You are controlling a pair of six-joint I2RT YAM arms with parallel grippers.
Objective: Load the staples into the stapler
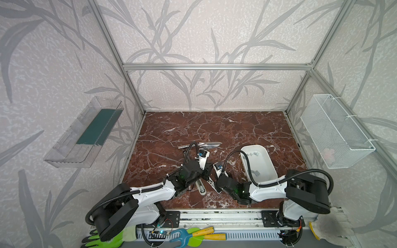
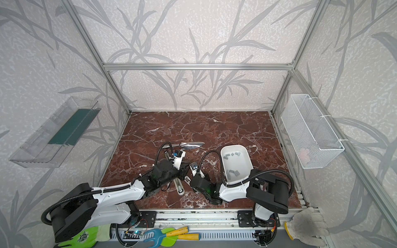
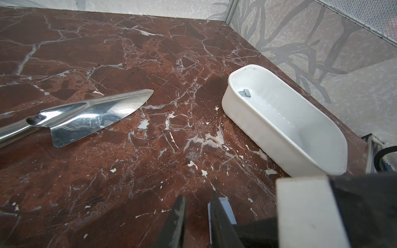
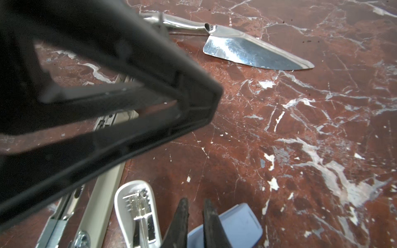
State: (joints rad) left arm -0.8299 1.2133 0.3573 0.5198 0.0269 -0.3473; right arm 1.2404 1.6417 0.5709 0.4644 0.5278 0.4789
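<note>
The stapler (image 1: 200,187) lies opened out on the marble table, front middle. Its long pale base (image 4: 101,193) runs under my left gripper's black body, and its white cover (image 4: 137,214) shows the spring inside. Several grey staples (image 2: 232,155) lie in the white tub (image 1: 268,169); one strip (image 3: 245,93) shows in the left wrist view. My left gripper (image 3: 198,196) hovers over the table, partly shut. My right gripper (image 4: 196,201) is beside the cover, jaws nearly together. A pale blue flat piece (image 4: 236,225) lies behind them; I cannot tell if it is held.
A steel trowel (image 1: 200,146) lies just behind the grippers. A wire basket (image 1: 337,131) hangs on the right wall and a clear shelf (image 1: 86,133) on the left. Gloves and garden tools (image 1: 193,234) lie beyond the table's front rail.
</note>
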